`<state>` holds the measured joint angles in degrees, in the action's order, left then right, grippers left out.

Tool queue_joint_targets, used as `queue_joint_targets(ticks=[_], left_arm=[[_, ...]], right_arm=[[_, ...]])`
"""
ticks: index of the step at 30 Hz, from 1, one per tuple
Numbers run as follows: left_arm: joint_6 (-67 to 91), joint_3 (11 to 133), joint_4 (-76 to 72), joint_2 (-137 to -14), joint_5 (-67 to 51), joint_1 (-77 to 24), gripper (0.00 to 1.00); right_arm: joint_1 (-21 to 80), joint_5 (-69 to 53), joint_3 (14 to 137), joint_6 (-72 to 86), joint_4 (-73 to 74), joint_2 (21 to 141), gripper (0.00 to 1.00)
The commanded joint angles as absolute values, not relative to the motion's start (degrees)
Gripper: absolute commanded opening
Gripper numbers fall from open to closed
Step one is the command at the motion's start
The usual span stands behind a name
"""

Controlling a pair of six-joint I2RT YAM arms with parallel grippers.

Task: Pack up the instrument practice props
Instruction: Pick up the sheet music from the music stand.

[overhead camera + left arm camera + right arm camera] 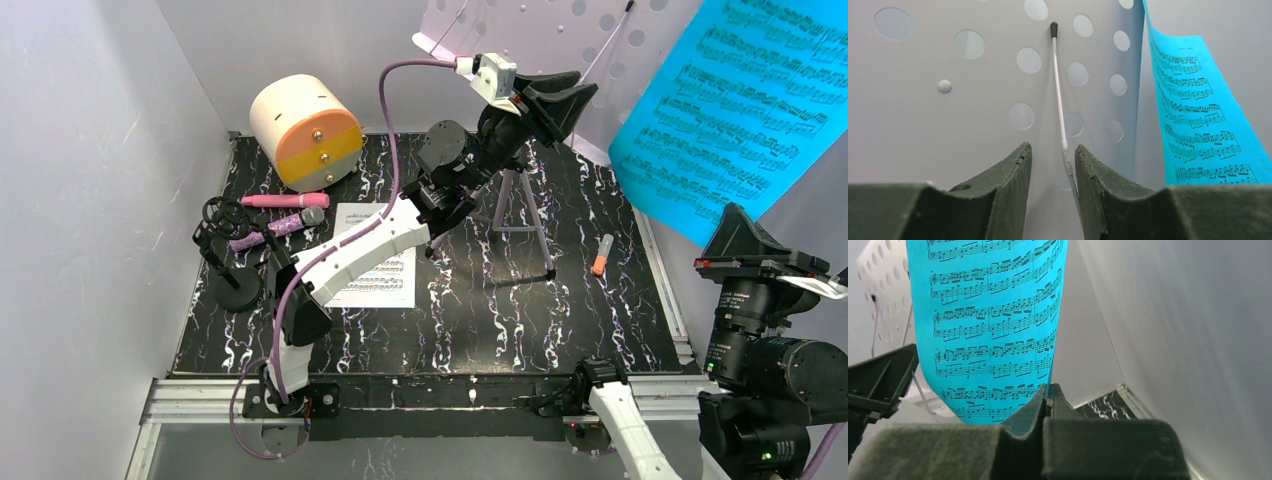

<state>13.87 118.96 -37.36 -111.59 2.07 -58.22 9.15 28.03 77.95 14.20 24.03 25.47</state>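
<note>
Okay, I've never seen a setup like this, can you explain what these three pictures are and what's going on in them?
Two robot arms are bolted to a black marbled table. One picture looks down from above; the other two come from wrist cameras, with their own dark fingers at the bottom. The right gripper is shut on a blue sheet-music page. The left gripper is open, facing the lilac music rack. On the table: a white page, pink microphone, purple microphone, black microphone stand, cream cylinder box.

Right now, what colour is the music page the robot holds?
The page is blue with black notes; right wrist view.
</note>
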Motion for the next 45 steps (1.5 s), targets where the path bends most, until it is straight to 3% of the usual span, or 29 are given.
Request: queue_joint_targets(ticks=[1,11,21,32,36,45], left_arm=[[11.2,116.0,-36.1,-107.2,0.8,-57.5,0.41],[8.4,110.4,-34.2,-102.6,-1.7,-57.5,0.64],[5.3,96.6,-32.6,-89.4,-13.3,-57.5,0.84],[-3.7,67.8,-29.0,-71.6,-12.6,-57.5,0.9],[-8.4,59.8,-28.2,-70.0,-12.4,-57.6,0.96],[-16.3,51.5,-35.4,-72.9,-10.1,-61.3,0.93]], right_arm=[[9.9,28.3,82.3,19.9,35.8,24.3,0.01],[13.0,25.7,92.1,29.1,54.8,26.1,0.01],[13.5,14.9,88.8,32.0,57.3,29.8,0.01],[13.5,4.5,77.6,35.6,52.7,31.1,0.01],[13.4,1.0,73.0,37.2,49.9,31.2,0.01],[13.5,-1.2,67.2,38.1,45.2,32.5,0.01]])
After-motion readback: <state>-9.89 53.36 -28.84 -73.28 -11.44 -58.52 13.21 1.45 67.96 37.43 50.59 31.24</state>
